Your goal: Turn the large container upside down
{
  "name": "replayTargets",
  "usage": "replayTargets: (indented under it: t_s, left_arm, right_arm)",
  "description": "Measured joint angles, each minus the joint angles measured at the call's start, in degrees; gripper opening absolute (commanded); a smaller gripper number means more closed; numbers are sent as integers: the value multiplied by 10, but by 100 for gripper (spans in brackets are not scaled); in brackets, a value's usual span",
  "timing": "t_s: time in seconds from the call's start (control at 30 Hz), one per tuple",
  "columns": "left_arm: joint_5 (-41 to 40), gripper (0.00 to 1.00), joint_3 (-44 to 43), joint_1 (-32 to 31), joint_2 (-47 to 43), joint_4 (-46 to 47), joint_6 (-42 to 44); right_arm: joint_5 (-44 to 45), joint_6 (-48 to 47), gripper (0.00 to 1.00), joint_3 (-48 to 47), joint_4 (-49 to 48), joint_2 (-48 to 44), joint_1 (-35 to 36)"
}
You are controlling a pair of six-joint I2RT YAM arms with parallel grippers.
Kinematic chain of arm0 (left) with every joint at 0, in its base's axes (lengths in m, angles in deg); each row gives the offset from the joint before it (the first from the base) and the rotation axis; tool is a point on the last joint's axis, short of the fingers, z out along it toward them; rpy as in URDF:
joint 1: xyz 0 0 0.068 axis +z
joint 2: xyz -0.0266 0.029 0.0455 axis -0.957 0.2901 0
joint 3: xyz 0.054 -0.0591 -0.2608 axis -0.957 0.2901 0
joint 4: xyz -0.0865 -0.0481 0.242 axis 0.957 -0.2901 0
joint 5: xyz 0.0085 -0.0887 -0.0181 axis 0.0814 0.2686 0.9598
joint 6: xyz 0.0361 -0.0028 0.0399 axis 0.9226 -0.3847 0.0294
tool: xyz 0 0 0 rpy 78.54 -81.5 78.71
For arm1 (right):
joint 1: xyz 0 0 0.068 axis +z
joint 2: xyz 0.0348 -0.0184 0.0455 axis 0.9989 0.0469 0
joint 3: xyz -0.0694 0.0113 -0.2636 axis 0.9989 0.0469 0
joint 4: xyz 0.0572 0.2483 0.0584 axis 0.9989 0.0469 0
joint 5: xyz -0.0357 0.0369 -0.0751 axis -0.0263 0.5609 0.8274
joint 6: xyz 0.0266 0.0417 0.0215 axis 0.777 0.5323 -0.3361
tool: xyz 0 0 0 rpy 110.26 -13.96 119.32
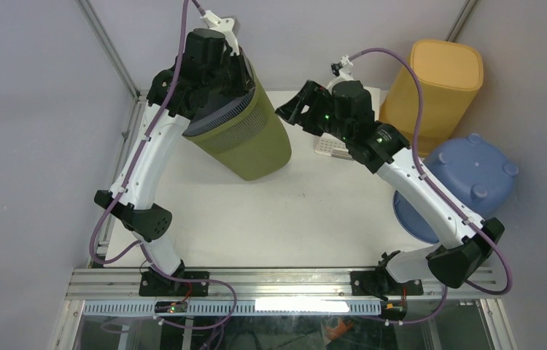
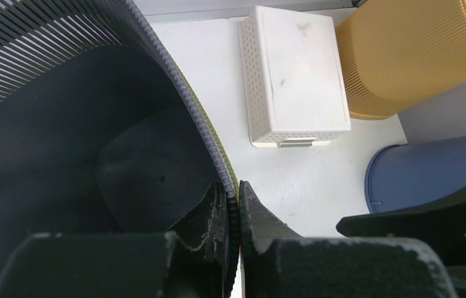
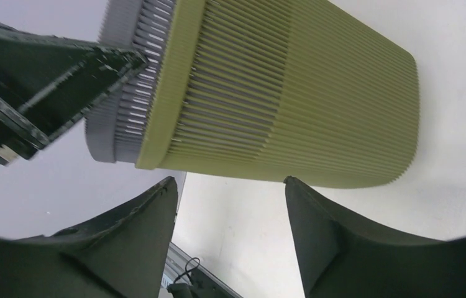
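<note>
From above, we see a white table [image 1: 278,219] with two arms reaching away from its near edge. The green bin [image 1: 252,142], tall and ribbed, sits at the far left of the table. It is tilted, with its mouth raised toward the back left and its base lower, toward the table's middle. The left gripper [image 1: 216,87] sits over its grey rim [image 1: 216,120]. The right gripper [image 1: 292,109] hangs in the air just right of the green bin, apart from it. Behind the right arm lies a white basket [image 1: 331,148]. A yellow bin [image 1: 435,84] stands at the far right corner, and a blue tub [image 1: 467,175] rests bottom-up in front of it.

From the left wrist, we look into the green bin's dark inside [image 2: 94,143]. The left gripper [image 2: 233,205] is clamped on the bin wall, one finger inside and one outside, pressed together on the grey rim [image 2: 174,81]. Beyond it we see the white basket [image 2: 296,68], the yellow bin [image 2: 411,56] and part of the blue tub [image 2: 423,167].

From the right wrist, the right gripper [image 3: 230,192] has its two dark fingers [image 3: 137,230] spread apart with nothing between them. The green bin [image 3: 292,93] fills the view beyond, lying slanted, near the fingertips but not touching them. At its grey rim [image 3: 115,93] we see the left gripper [image 3: 50,74] gripping. We cannot tell whether the bin's base touches the table [image 3: 454,186].
</note>
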Motion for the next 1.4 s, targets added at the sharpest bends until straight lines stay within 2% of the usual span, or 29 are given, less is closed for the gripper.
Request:
replayTargets:
  t_s: [0.3,0.57,0.97,1.07,1.4]
  left_arm:
    - [14,0,0,0,0,0,-3]
    - [24,0,14,0,-8,5,-4]
    - [39,0,23,-3,-16,8,-2]
    - [33,0,14,-9,-13,-3,2]
    - [13,0,-87,-43,8,-58,26]
  right_arm:
    - [0,12,58,-89,-14,74,16]
    - [0,13,56,-137,-14,132,24]
    - [12,21,53,-162,9,162,31]
    - [19,33,53,-158,13,158,33]
    - [33,90,51,-45,-30,94,33]
